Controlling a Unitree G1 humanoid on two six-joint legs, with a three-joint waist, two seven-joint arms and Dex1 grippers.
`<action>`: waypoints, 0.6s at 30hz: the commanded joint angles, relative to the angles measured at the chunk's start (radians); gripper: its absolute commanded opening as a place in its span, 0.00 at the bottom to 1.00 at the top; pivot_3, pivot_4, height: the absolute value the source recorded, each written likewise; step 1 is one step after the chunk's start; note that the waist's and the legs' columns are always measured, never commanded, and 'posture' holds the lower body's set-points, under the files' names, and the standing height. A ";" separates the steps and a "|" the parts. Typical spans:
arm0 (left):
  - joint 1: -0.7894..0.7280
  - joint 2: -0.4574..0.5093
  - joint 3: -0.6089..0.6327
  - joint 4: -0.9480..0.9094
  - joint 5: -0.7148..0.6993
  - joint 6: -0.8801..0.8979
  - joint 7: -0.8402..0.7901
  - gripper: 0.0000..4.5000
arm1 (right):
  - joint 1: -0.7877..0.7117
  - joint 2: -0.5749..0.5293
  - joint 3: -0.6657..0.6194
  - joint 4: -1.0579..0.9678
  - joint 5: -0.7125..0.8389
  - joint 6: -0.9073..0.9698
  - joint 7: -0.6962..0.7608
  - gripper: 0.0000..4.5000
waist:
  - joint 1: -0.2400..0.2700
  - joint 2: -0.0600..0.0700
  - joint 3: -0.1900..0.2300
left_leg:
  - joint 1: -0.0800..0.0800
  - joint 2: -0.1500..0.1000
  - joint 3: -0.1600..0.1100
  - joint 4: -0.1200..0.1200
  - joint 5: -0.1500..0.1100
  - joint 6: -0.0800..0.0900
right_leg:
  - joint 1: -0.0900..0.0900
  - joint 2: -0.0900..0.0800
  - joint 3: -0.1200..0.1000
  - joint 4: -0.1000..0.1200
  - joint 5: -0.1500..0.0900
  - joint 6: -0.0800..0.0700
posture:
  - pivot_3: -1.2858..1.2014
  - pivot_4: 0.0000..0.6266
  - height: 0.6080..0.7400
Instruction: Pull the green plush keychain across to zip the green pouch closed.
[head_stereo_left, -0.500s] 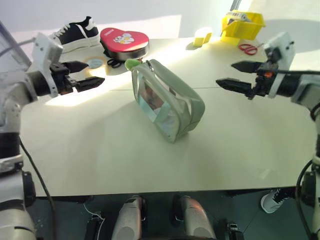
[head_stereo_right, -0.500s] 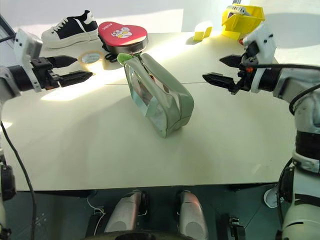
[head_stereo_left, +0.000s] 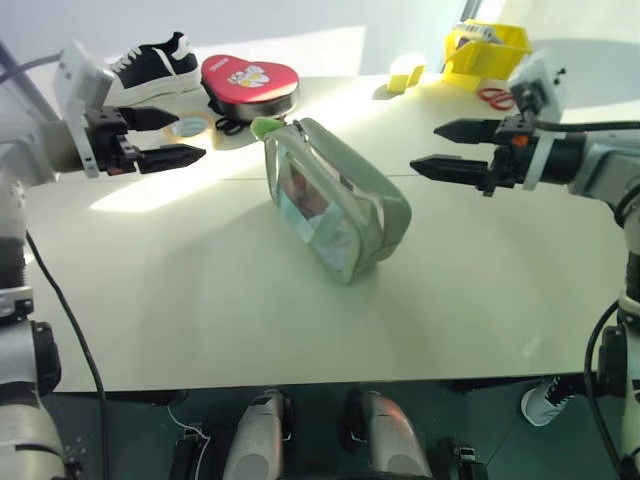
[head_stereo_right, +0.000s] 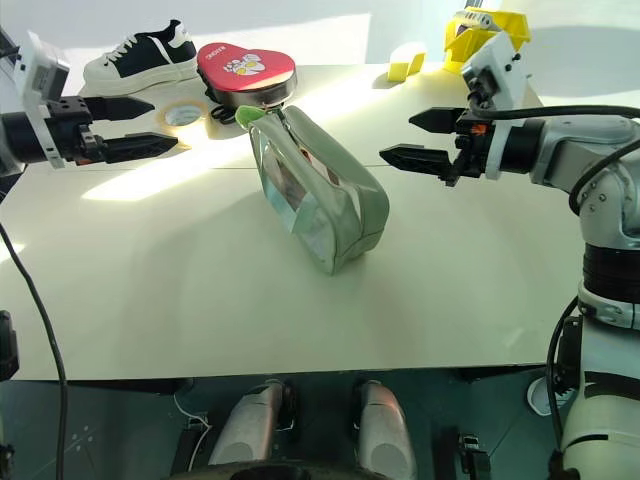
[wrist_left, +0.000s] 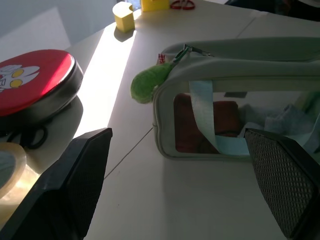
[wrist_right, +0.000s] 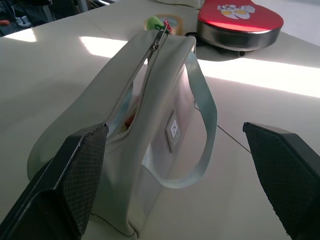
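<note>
The pale green pouch (head_stereo_left: 340, 205) stands mid-table, its long axis running from far left to near right, with clear side windows and strap handles. The green plush keychain (head_stereo_left: 265, 127) hangs at its far end, on the zipper pull (wrist_right: 161, 31), beside the red tin. My left gripper (head_stereo_left: 192, 133) hovers open to the left of the pouch's far end, pointing at it, with the keychain (wrist_left: 147, 85) ahead between its fingers. Open as well, my right gripper (head_stereo_left: 424, 147) hovers to the right of the pouch and points toward it. Neither touches anything.
Behind the pouch lie a red heart-shaped tin (head_stereo_left: 250, 80), a tape roll (head_stereo_left: 188, 127) and black scissors (head_stereo_left: 228, 126). A black-and-white sneaker (head_stereo_left: 150, 62) sits far left. A yellow block (head_stereo_left: 405, 72), a yellow bin (head_stereo_left: 487, 47) and red scissors (head_stereo_left: 497, 97) are far right.
My right gripper has moved left, closer to the pouch. My left gripper has risen slightly and levelled out. The pouch has not moved.
</note>
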 joint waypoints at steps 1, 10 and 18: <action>-0.048 0.007 -0.002 -0.089 -0.028 0.017 -0.037 0.99 | -0.135 0.074 0.054 0.002 -0.019 0.018 -0.057 1.00 | -0.008 0.000 0.000 | 0.000 0.001 0.000 0.000 0.000 0.000 | 0.000 0.001 0.000 0.001 0.000 0.000 | 0.52 0.24 1.00; -0.056 0.013 -0.019 -0.244 -0.067 0.058 -0.092 0.99 | -0.233 0.326 0.244 0.092 -0.115 0.069 -0.187 1.00 | -0.016 0.000 0.000 | 0.000 0.001 0.000 0.001 0.002 -0.002 | 0.000 0.001 0.000 0.003 0.000 0.000 | 0.52 0.24 1.00; 0.031 0.034 0.031 -0.317 -0.084 0.078 -0.053 1.00 | -0.232 0.380 0.358 0.183 -0.213 -0.024 -0.131 0.88 | -0.015 0.000 0.000 | 0.000 0.000 0.000 0.003 0.002 -0.002 | 0.001 0.001 0.000 0.004 0.001 0.000 | 0.52 0.24 1.00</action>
